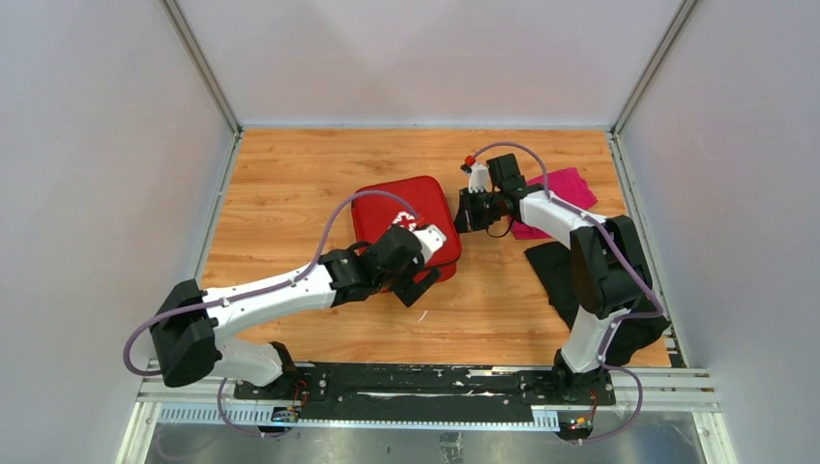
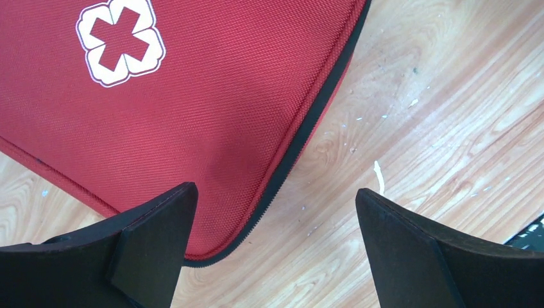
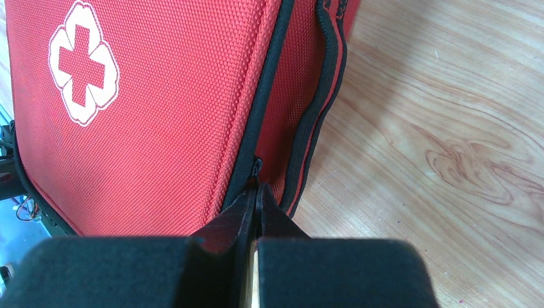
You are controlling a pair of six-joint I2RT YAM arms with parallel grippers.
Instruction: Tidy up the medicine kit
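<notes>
The medicine kit (image 1: 396, 203) is a red fabric zip case lying flat in the middle of the wooden table, lid on top, with its white cross (image 2: 120, 42) facing up. My left gripper (image 2: 274, 190) hovers open over the kit's near corner, one finger above the red fabric and the other above bare wood, with nothing between them. My right gripper (image 3: 256, 189) is at the kit's right side (image 1: 462, 220), shut, its tips pinched on the small black zipper pull (image 3: 256, 168) at the black zip seam. The kit's (image 3: 160, 128) lower zip track bulges loose beside the tips.
A magenta cloth (image 1: 566, 188) lies at the back right and a black cloth (image 1: 556, 266) in front of it, partly under the right arm. Grey walls with metal rails enclose the table on three sides. A white scrap (image 2: 378, 176) lies on the wood.
</notes>
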